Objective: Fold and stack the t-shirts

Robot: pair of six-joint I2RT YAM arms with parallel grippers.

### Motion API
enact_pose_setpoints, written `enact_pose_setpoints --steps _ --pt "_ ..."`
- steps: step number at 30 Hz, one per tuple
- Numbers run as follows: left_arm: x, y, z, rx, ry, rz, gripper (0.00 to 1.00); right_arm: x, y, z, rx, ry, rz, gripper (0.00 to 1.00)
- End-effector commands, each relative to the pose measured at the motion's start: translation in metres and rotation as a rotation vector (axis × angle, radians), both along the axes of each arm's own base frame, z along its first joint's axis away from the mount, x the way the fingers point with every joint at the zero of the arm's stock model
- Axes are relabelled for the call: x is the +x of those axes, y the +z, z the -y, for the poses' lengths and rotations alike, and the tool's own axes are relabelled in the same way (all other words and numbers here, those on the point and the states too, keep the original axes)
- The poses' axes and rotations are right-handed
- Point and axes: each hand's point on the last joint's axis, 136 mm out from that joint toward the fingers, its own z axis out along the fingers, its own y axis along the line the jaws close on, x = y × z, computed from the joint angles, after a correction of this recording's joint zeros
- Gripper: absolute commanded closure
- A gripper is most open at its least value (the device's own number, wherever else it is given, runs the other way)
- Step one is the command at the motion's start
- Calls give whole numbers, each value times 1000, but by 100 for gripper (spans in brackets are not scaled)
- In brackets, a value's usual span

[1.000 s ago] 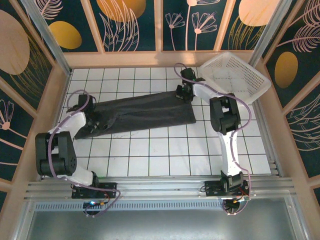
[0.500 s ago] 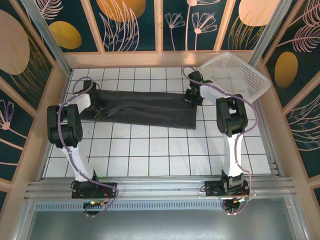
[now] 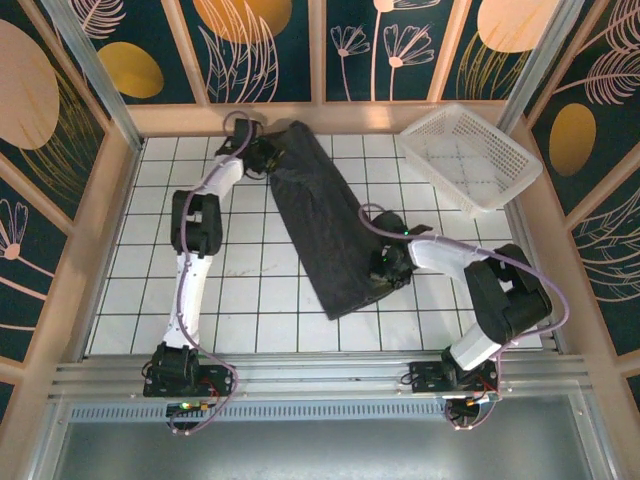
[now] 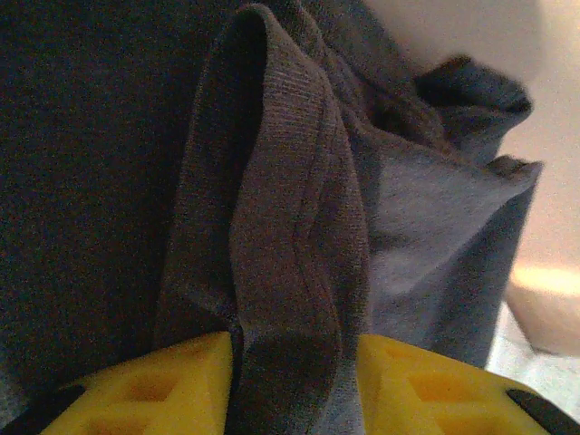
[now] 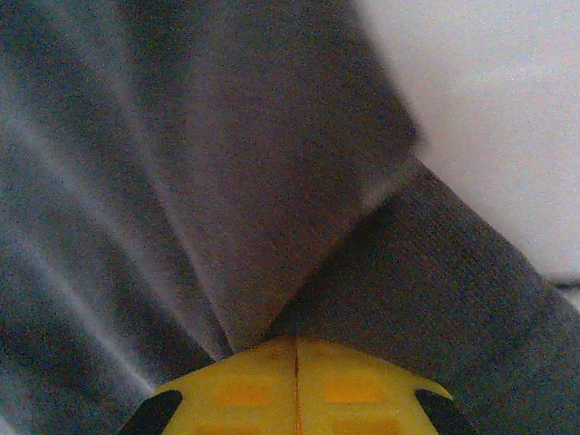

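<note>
Our left gripper (image 4: pixel 292 388) is clamped on a thick fold of the dark t-shirt (image 4: pixel 299 227), and cloth fills the gap between its yellow fingers (image 4: pixel 136 390). From above, its tips are buried in cloth at the counter's (image 3: pixel 250 300) far edge. Our right gripper (image 5: pixel 296 376) has its fingers pressed together on a pinch of cloth. Pleats fan out from the tip, though that view is blurred. The t-shirt lies as a long diagonal band between both grippers, and we cannot make out sleeves or collar. A white mesh basket (image 3: pixel 440 173) stands apart at the far right.
</note>
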Motion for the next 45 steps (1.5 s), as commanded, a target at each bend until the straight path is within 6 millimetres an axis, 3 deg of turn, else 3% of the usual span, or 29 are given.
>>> enact_pose_setpoints --steps 1,4,7,10,13,15,18,21,26,29,31,36,38,42,45 --pt "-7 -36 46 -151 -34 -65 60 -71 -16 -15 45 70 -239 90" --pt "3 -25 56 -172 -48 -15 59 -57 6 -39 133 97 -164 87" --pt "9 9 51 -120 -53 54 54 -42 28 -49 169 97 -103 83" --pt "7 57 35 -15 -29 117 43 -31 48 -46 166 80 -45 75" --pt "-12 96 15 94 6 137 40 -23 62 -30 131 39 18 67" --pt "-37 108 6 154 6 114 39 -21 62 -11 98 -2 33 61" --pt "-90 106 0 238 -54 43 39 -29 53 17 48 -46 9 57" --pt "-163 77 -2 283 -156 -84 39 -41 39 35 6 -51 -39 51" --pt "-291 32 -6 293 -341 -290 41 -56 15 26 27 34 -123 46" --pt "-351 17 -1 287 -453 -392 41 -53 9 16 51 58 -133 47" --pt "-384 21 7 253 -518 -423 41 -56 4 11 35 90 -159 49" --pt "-453 16 27 219 -657 -535 43 -66 -5 3 45 136 -207 66" --pt "-476 13 36 188 -694 -576 43 -70 -6 2 48 147 -224 77" --pt "-510 8 52 138 -756 -636 42 -78 -2 -4 80 165 -249 94" --pt "-528 -1 49 178 -787 -689 42 -84 6 -14 122 178 -263 100"
